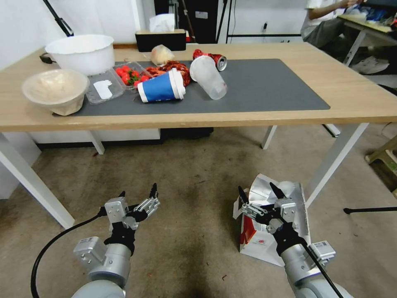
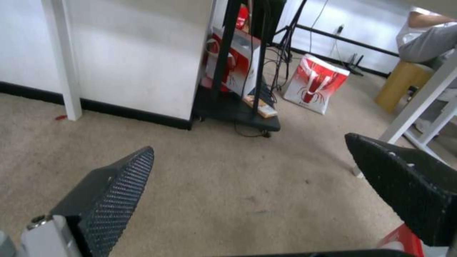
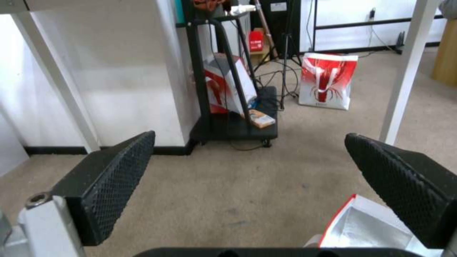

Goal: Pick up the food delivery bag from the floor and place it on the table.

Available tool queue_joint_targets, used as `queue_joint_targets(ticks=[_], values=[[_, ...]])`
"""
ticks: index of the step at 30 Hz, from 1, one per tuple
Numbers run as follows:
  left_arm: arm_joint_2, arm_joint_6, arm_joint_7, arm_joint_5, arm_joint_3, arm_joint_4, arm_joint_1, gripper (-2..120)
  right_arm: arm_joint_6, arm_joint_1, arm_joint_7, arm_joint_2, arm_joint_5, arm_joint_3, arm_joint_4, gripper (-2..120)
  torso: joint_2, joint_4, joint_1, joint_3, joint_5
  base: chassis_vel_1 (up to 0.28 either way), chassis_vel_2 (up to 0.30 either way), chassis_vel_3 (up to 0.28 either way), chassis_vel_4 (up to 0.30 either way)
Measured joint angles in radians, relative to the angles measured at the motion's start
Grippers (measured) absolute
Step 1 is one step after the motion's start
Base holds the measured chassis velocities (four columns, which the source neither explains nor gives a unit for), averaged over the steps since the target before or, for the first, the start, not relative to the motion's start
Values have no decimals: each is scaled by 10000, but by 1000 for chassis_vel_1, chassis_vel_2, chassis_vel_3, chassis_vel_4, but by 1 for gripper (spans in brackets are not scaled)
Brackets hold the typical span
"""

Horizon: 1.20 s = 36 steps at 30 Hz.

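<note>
The right gripper is hovering wide open, empty, over the bag sitting on the floor — apparently lining up; the left gripper is waiting, also agape.

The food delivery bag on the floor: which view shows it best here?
The head view: the food delivery bag stands on the floor, foil mouth open, with the open right gripper over it. The right wrist view catches just one foil-lined corner; the left wrist view gives a red-and-white sliver at the edge.
</note>
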<state>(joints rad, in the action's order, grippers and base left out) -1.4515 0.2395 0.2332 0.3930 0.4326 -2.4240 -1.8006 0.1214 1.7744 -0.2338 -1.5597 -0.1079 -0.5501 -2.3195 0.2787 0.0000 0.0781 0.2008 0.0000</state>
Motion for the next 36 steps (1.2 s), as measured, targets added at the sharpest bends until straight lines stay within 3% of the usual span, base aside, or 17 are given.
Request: queue_joint_targets(ticks=[36], values=[[-13, -46, 0, -3, 25, 137, 71, 100, -18, -97, -48, -5, 42, -24, 97, 100, -1585, 0, -349, -1236, 0, 0, 0, 0, 0]])
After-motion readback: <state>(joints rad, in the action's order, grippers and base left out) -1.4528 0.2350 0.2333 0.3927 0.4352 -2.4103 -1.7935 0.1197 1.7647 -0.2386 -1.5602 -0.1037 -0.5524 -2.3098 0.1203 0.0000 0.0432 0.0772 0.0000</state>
